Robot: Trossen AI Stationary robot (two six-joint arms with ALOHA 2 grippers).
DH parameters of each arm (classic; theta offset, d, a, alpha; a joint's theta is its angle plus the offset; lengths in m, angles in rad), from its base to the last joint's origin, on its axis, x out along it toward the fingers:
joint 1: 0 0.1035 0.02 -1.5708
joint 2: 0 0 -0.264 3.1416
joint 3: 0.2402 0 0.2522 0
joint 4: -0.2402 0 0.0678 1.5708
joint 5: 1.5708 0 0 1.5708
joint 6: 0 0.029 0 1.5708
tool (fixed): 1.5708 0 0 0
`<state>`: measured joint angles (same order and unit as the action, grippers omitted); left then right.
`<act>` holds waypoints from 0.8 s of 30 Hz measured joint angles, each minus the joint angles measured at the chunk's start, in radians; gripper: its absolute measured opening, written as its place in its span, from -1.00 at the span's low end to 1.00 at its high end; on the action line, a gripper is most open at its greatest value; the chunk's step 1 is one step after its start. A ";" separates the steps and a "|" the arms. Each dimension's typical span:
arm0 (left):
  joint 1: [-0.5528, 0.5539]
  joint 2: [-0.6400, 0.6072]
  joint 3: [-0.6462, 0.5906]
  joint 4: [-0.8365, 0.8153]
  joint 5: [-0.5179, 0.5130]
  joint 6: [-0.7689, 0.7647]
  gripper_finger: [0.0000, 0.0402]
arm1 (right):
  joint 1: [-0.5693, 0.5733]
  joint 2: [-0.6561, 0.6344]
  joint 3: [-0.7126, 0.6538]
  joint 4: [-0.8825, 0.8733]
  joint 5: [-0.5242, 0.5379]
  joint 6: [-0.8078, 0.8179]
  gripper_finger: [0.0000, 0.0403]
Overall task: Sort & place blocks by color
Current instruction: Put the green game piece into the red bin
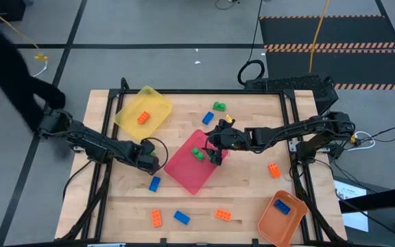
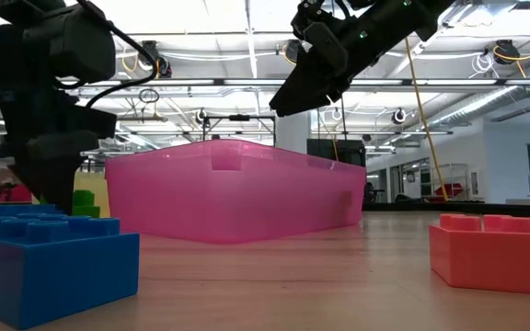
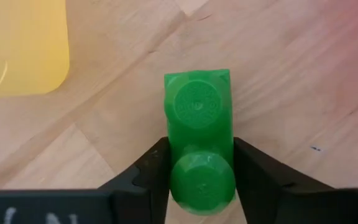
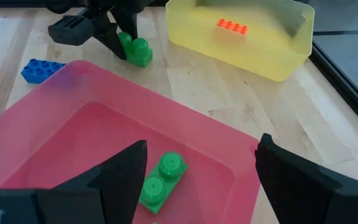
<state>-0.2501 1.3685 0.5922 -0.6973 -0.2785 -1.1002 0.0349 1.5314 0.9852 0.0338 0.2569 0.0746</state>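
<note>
Left hand [image 3: 199, 177] pinches a green block [image 3: 199, 134] on the counter [image 3: 291, 93] beside the pink tray [image 1: 184, 168]. Right hand [image 4: 197, 168] hangs spread over that tray, above another green brick [image 4: 162, 179].

The pink tray [image 1: 192, 168] lay mid-surface and blocked the direct way across. Above it hung the right gripper [image 1: 213, 156], fingers spread over a green block [image 1: 197, 154] inside. Just beside its near-left wall the left gripper [image 1: 150, 162] crowded the gap, not touching the wall. The surface [image 1: 252, 199] between pink tray and orange tray [image 1: 280, 217] lay open, bar one orange block [image 1: 273, 169].
</note>
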 joint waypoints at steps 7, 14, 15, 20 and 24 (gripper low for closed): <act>0.000 -0.012 0.034 -0.011 0.055 0.029 -0.23 | 0.000 0.000 0.000 -0.001 0.000 -0.005 0.40; 0.000 -0.022 0.184 -0.088 0.033 0.135 -0.21 | 0.000 0.000 0.000 -0.015 0.000 -0.008 0.40; 0.000 -0.022 0.211 -0.123 0.016 0.143 -0.24 | 0.000 0.000 0.000 -0.019 0.000 -0.007 0.40; 0.000 -0.022 0.336 -0.290 -0.066 0.177 -0.31 | 0.000 0.000 0.000 -0.023 0.000 -0.007 0.40; -0.004 -0.021 0.410 -0.229 -0.090 0.303 -0.22 | 0.000 0.000 0.000 -0.023 0.000 -0.008 0.40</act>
<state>-0.2543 1.3480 1.0020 -0.9264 -0.3687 -0.7976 0.0349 1.5314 0.9852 0.0109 0.2565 0.0671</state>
